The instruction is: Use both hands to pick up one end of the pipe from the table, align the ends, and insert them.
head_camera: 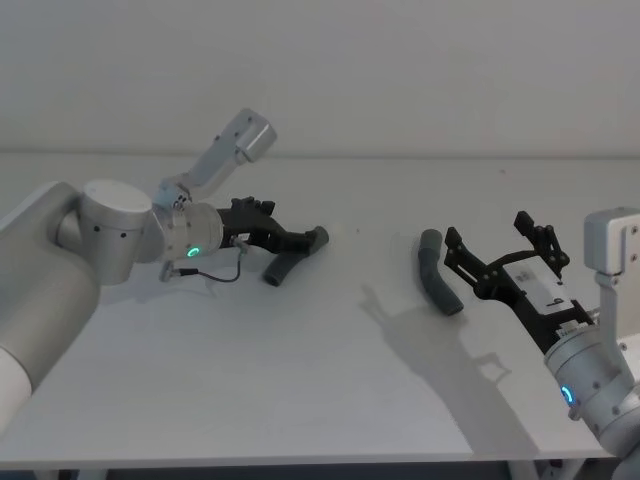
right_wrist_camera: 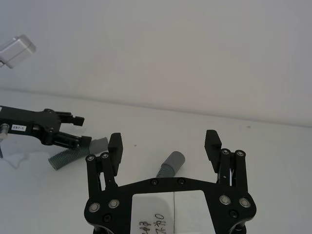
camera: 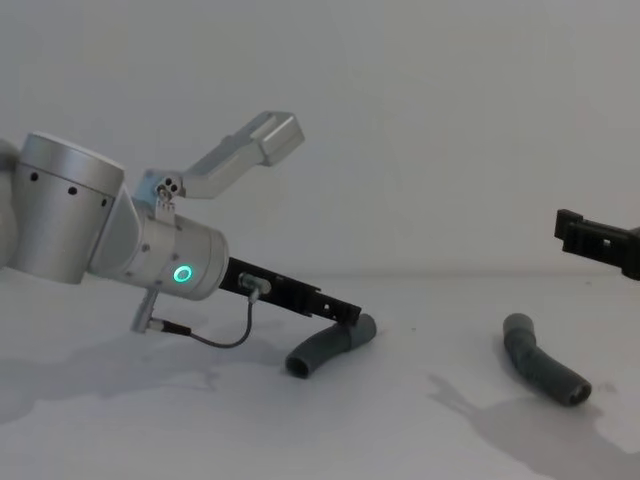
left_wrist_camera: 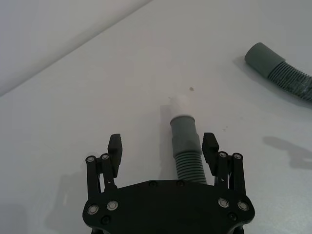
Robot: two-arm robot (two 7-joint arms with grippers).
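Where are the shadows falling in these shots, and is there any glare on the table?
Head view: the right gripper throws a broad, soft shadow on the table, toward the robot's left; no glare. Chest view: faint grey shadows pool under the left arm. Left wrist view: ahead of the left gripper, the left hose piece casts a narrow shadow alongside itself.

**What lies covered or clipped**

In the left wrist view the ribbed stretch of the left hose piece (left_wrist_camera: 187,161) runs under the body of the left gripper (left_wrist_camera: 163,142), so its far end is hidden; whether a jaw touches its cuff cannot be told. The right hose piece (left_wrist_camera: 280,70) is cut off by the picture's edge. In the right wrist view the right gripper (right_wrist_camera: 164,140) covers all of that piece beyond one cuff. In the chest view the edge clips the right gripper to a black tip
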